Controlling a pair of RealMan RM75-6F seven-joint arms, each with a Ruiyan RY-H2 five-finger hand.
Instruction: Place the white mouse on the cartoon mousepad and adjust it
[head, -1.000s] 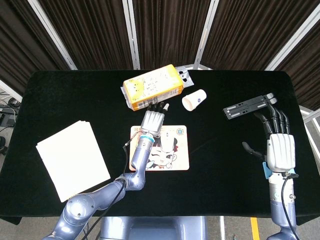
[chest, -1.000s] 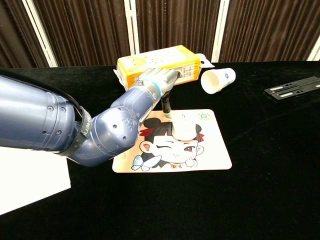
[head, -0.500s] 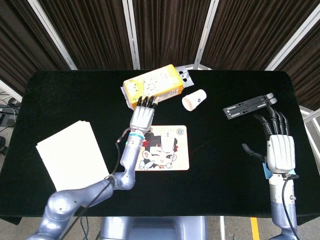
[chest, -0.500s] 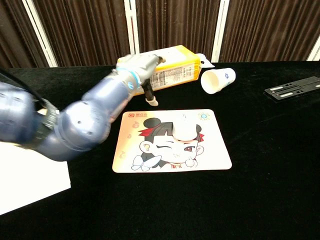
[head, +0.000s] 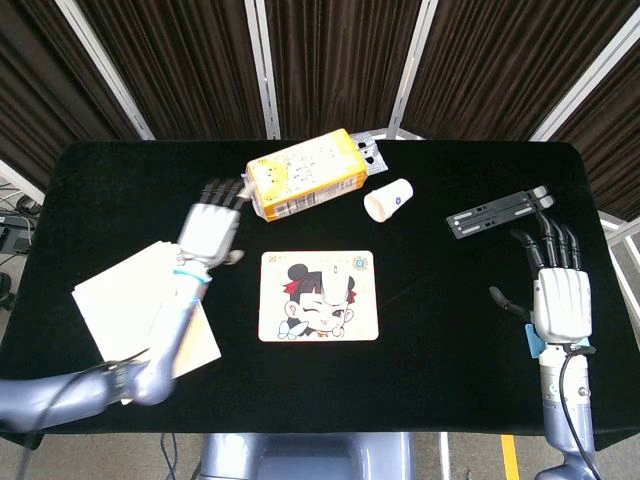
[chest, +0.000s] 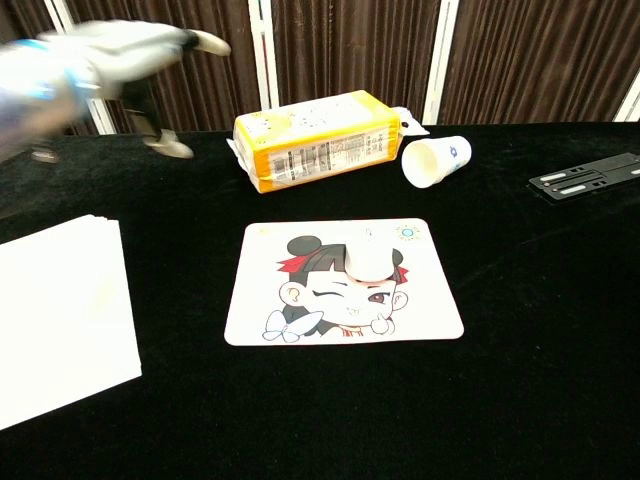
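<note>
The white mouse (chest: 368, 258) sits on the cartoon mousepad (head: 318, 296), over the top of the drawn girl's head, toward the pad's 12 o'clock edge. The pad lies flat near the middle of the black counter (head: 450, 330); a small red mark in its top left corner is too small to read.

At 12 o'clock from the pad lies a yellow box (head: 305, 174) on its side, its label printed in fine lines that cannot be made out. At 1 o'clock a white paper cup (head: 389, 199) lies tipped over with its mouth toward the pad; it bears a small blue mark, and nothing shows inside. A black rail (head: 492, 214) lies at 2 o'clock. A stack of white paper (head: 140, 318) rests at 9 o'clock.

The left robot hand (head: 210, 230) is blurred above the counter near the box's left end, fingers spread and empty. The right robot hand (head: 560, 300) hovers at 3 o'clock, fingers extended apart, holding nothing.
</note>
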